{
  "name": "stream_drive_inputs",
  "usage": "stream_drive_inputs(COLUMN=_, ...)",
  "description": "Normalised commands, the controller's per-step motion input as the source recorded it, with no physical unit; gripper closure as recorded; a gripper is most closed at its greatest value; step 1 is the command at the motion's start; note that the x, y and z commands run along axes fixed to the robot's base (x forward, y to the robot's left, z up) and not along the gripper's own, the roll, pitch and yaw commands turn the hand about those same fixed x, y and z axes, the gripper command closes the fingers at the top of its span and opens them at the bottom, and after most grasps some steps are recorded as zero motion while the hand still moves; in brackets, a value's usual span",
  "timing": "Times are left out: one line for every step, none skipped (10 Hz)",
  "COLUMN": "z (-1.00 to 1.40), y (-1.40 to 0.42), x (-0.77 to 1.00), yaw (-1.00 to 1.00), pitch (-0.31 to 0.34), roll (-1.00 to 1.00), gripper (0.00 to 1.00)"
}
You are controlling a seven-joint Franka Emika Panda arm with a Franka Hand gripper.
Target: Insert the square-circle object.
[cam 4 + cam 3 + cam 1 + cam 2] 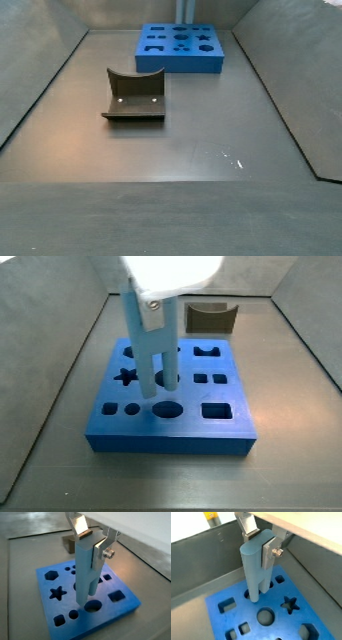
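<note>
Your gripper (91, 538) is clamped on the top of the pale-blue post piece (86, 572), held upright over the blue board (127, 603). In both wrist views its lower end hides the hole beneath it. The brown block (135, 96) sits mid-frame in a side view, well apart from the board.

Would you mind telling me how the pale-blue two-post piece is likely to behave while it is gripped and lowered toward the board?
The square-circle object looks rigid: it hangs straight, unbent, from the hand. Being tall, slim and gripped only near its top, it may pivot if its tip catches the blue board. Released upright and unseated, it would probably tip.
</note>
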Motion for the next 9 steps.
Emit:
stream_drive_inputs(z=-0.27, y=-0.07, x=-0.17, yaw=-0.83, pitch=-0.009, roll=-0.05, gripper=1.00)
stream_drive_inputs(z=-0.14, y=-0.05, x=-0.19, yaw=-0.87, pitch=-0.016, roll=0.00, gripper=1.00)
stream_drive_inputs(z=-0.06, y=-0.06, x=-0.22, yaw=-0.85, pitch=0.000, roll=0.00, gripper=1.00)
stream_drive_inputs(z=-0.06, y=-0.13, x=-0.33, yaw=-0.73, pitch=-0.003, roll=0.00, gripper=1.00)
stream_drive_inputs(z=-0.06, y=-0.16, x=-0.51, yaw=-0.56, pitch=-0.014, roll=0.00, gripper=1.00)
stream_drive_inputs(z=-0.06, y=-0.02, x=-0.62, yaw=-0.45, pitch=-0.020, roll=0.00, gripper=1.00)
stream_drive_inputs(z=-0.12, y=0.00, x=-0.64, yaw=-0.20, pitch=-0.044, roll=-0.03, gripper=1.00)
stream_drive_inputs(z=-0.15, y=0.02, x=-0.43, yaw=-0.02, pitch=-0.001, roll=-0.08, gripper=1.00)
stream_drive_inputs(z=-0.13, y=0.03, x=-0.39, yaw=0.00, pitch=-0.019, roll=-0.11, gripper=1.00)
